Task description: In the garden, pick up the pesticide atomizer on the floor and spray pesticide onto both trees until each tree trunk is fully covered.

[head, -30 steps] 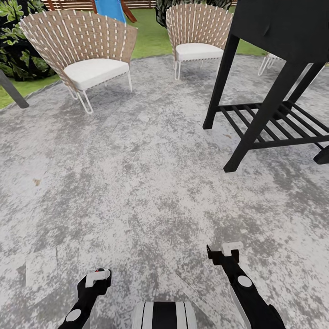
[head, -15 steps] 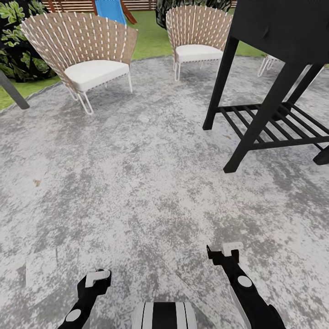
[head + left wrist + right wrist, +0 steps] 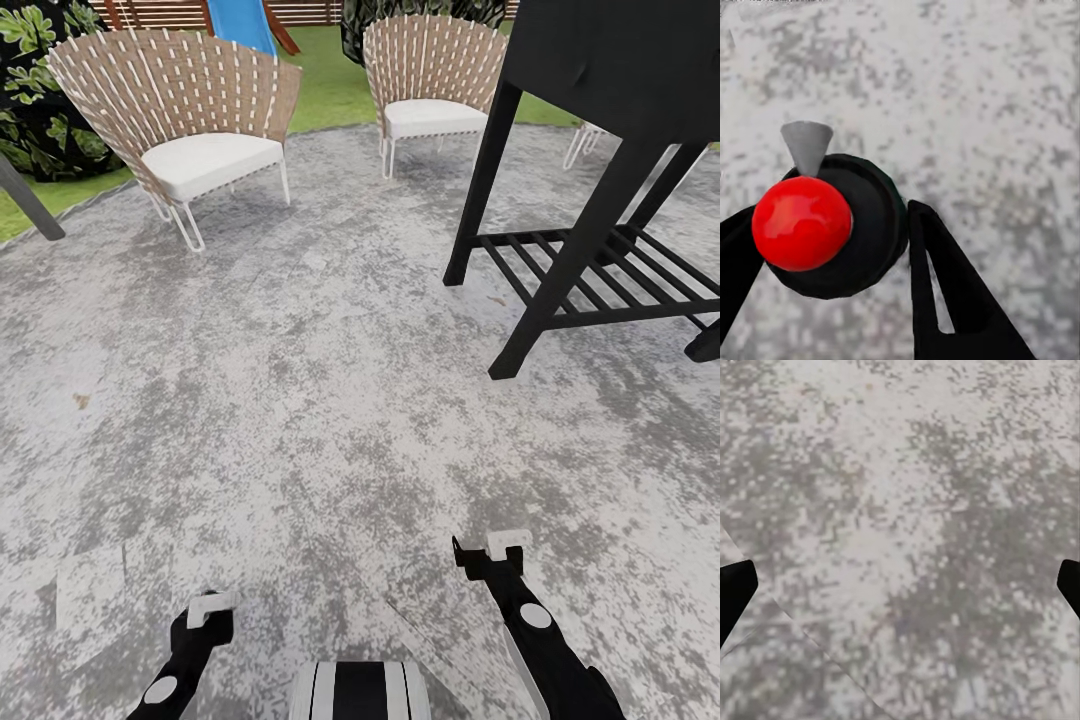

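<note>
Mottled grey floor [image 3: 300,400], two wicker chairs [image 3: 190,120], black stand [image 3: 600,200]

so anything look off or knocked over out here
Nothing stands out. Both wicker chairs and the black stand stand upright on the floor, and the pesticide atomizer sits between the left hand's fingers.

Pesticide atomizer [image 3: 844,225]: dark green-black round body, shiny red ball top, small grey cone nozzle poking off one side, seen top-down in the left wrist view, sitting between the left gripper's [image 3: 825,240] two black fingers, both touching its sides. Floor [image 3: 300,400]: grey mottled concrete-like paving, curved edge meeting green lawn at the far side.
</note>
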